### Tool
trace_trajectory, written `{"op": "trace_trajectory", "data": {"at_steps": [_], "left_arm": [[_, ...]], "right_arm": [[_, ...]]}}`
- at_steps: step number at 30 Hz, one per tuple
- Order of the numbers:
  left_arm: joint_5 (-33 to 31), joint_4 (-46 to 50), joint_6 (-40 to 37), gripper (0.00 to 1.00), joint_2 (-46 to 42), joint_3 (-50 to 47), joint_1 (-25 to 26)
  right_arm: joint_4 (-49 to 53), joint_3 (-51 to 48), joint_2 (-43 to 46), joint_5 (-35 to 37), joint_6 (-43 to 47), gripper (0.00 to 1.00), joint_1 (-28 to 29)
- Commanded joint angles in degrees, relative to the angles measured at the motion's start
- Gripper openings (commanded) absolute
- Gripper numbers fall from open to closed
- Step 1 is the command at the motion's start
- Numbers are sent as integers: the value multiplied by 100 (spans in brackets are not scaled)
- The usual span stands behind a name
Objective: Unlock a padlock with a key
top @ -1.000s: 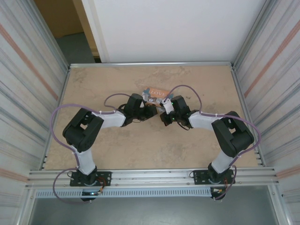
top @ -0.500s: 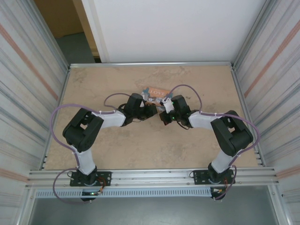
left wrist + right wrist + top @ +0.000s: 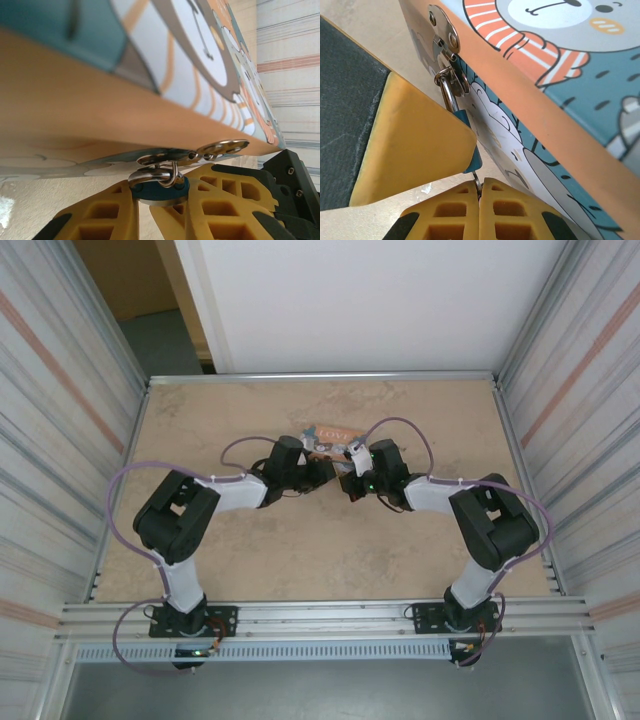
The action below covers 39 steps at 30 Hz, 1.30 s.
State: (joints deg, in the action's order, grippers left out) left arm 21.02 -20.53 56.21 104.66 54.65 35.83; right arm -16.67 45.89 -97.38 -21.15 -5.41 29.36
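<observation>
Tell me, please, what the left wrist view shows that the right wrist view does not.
Left wrist view: the left hand clamped on the padlock from both sides, striped wall behind. Right wrist view: the screwed hasp plate, a scarfed bear, and the right hand shut on what looks like the key. Both: the box, the padlock and its silvery shackle through the hasp.
</observation>
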Motion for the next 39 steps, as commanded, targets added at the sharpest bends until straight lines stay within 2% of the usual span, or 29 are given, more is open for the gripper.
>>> {"op": "trace_trajectory", "data": {"at_steps": [1, 13, 30, 39], "left_arm": [[747, -151, 144, 13, 17, 72, 184], [834, -395, 301, 13, 155, 28, 184], [782, -685, 408, 14, 588, -41, 184], [685, -878, 453, 22, 662, -160, 113]], "right_arm": [[-1154, 403, -16, -503, -219, 0, 52], [-1402, 484, -156, -587, -426, 0, 54], [-740, 395, -504, -430, -68, 0, 54], [-680, 115, -552, -368, -118, 0, -25]]}}
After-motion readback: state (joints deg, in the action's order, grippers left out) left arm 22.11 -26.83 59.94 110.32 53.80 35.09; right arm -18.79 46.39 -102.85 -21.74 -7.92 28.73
